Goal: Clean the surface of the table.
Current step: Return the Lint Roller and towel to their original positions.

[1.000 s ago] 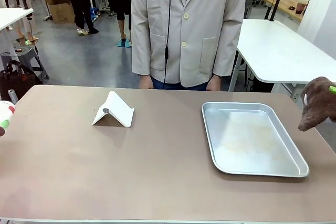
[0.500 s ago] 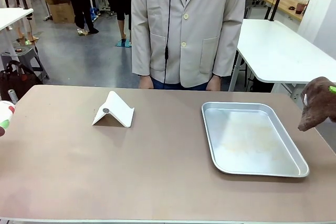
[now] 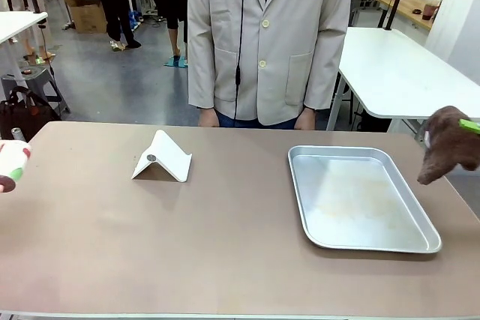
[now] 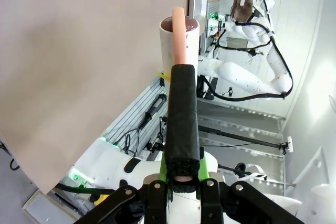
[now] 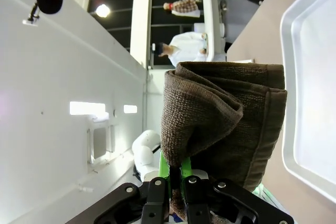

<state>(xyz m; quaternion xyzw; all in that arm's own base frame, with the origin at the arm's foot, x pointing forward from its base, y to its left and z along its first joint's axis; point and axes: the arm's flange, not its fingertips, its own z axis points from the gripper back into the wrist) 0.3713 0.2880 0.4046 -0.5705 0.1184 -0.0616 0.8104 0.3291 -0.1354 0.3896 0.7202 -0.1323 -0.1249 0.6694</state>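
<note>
Table point(image 3: 225, 252): wide rectangular top, smooth matte brownish-taupe with a thin pale edge, spanning the lower half of the front view. On it: a shallow silver metal tray point(image 3: 295, 185) with rounded corners, right of centre; a white folded stand point(image 3: 166, 157), tent-shaped, left of centre, well apart from the tray. A person point(image 3: 266, 43) in a pale jacket stands at the far edge. Right gripper point(image 5: 177, 170): clamped on a brown woven cloth point(image 3: 446, 144), folded and hanging at the right edge of the frame, near the tray. Left gripper point(image 4: 179, 72): clamped on a white lint roller point(image 3: 11, 162) at the left edge.
</note>
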